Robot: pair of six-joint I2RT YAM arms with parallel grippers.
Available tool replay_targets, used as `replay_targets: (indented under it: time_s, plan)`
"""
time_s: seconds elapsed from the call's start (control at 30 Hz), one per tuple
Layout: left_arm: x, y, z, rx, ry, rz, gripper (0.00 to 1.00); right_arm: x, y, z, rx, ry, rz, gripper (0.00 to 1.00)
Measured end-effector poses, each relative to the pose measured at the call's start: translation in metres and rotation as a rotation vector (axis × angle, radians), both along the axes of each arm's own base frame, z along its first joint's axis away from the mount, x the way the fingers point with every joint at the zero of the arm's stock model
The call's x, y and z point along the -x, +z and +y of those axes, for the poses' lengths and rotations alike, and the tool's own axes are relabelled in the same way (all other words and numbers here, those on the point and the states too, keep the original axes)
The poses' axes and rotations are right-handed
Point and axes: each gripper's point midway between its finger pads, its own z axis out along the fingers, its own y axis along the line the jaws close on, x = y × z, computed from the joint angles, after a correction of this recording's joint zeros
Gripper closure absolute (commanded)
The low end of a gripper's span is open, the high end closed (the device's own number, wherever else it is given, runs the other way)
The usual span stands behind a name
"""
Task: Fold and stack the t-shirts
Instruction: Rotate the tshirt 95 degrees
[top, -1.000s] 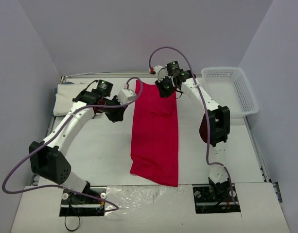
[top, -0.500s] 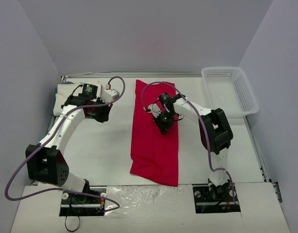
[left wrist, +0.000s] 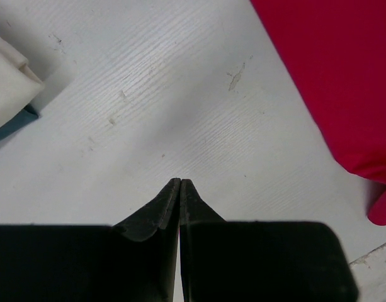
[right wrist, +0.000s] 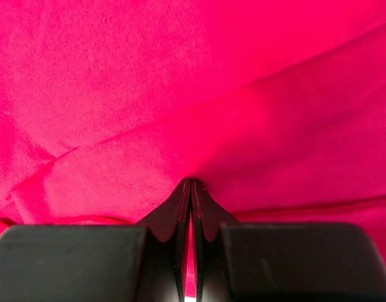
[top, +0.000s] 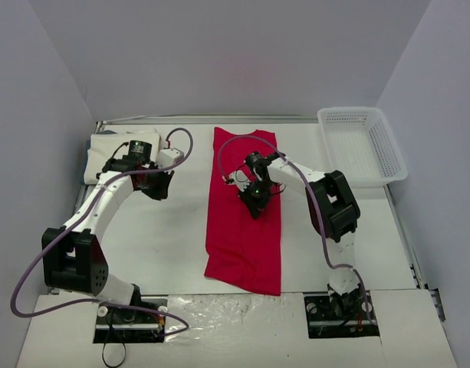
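The red t-shirt (top: 244, 245) lies on the table as a long narrow strip running from the far edge toward me. My right gripper (top: 252, 207) is over its middle, shut, and in the right wrist view its tips (right wrist: 191, 182) press into a crease of the red cloth (right wrist: 180, 82). A folded white t-shirt (top: 104, 149) lies at the far left. My left gripper (top: 154, 190) hangs over bare table between the two shirts, shut and empty (left wrist: 180, 180). The left wrist view shows the white shirt's corner (left wrist: 7, 82) and the red shirt's edge (left wrist: 344, 82).
A white mesh basket (top: 356, 110) stands at the far right corner, apart from the red shirt. Grey walls close in the table on the left, back and right. Both arm bases sit at the near edge.
My right gripper came from the red shirt's far end toward me, down onto its middle. My left gripper drew back to the left, away from the red shirt and nearer the white one.
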Motion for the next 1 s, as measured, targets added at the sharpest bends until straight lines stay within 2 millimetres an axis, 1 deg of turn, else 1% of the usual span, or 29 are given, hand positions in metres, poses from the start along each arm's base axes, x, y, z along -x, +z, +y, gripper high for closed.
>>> replay_targets:
  time_s: [0.3,0.4,0.5,0.67,0.8,1.0]
  plan:
    - [-0.002,-0.002,0.006,-0.005,0.024,-0.006,0.98,-0.015,0.000,0.006,-0.001,-0.013,0.018,1.00]
    - [-0.004,-0.002,0.010,-0.010,0.035,-0.009,0.98,-0.027,0.000,0.006,-0.008,-0.029,0.014,1.00]
    - [-0.004,-0.002,0.012,-0.018,0.043,-0.010,0.98,-0.043,0.000,0.005,-0.016,-0.051,-0.004,1.00]
    - [-0.005,-0.003,0.015,-0.026,0.051,-0.009,0.98,-0.077,0.001,0.000,-0.035,-0.095,-0.048,1.00]
    - [-0.007,-0.010,0.016,-0.032,0.054,0.009,0.98,-0.104,0.001,-0.003,-0.055,-0.121,-0.085,1.00]
    - [-0.008,-0.022,0.018,-0.050,0.060,0.044,0.98,-0.131,0.001,0.003,-0.089,-0.130,-0.111,1.00]
